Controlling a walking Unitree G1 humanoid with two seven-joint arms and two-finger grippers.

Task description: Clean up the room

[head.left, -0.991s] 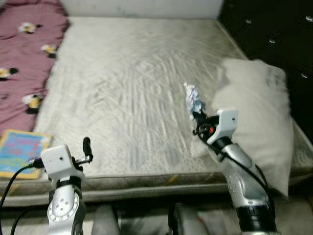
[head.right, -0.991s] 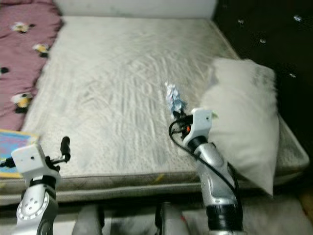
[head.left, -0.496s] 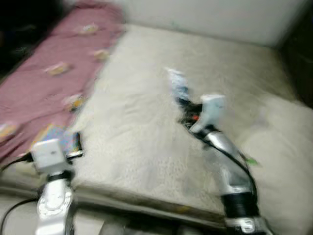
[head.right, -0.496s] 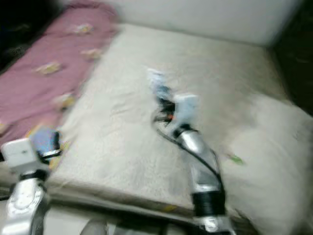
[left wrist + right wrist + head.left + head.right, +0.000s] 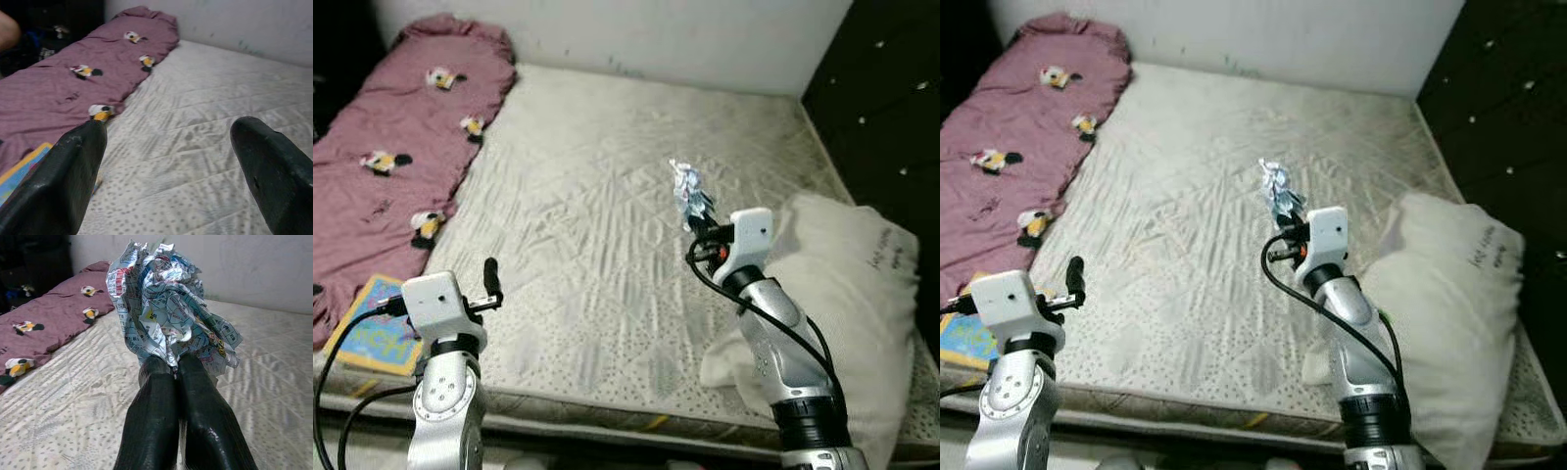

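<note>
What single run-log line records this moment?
task: clean room | right gripper: shut on crumpled wrapper, raised over mattress | left gripper: open, empty, near bed edge | pillow: right side

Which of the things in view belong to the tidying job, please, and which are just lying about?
Part of the job:
- crumpled wrapper, pinched in the right gripper
- left gripper, jaws apart

Just lying about:
- white pillow
- pink blanket
- colourful book
</note>
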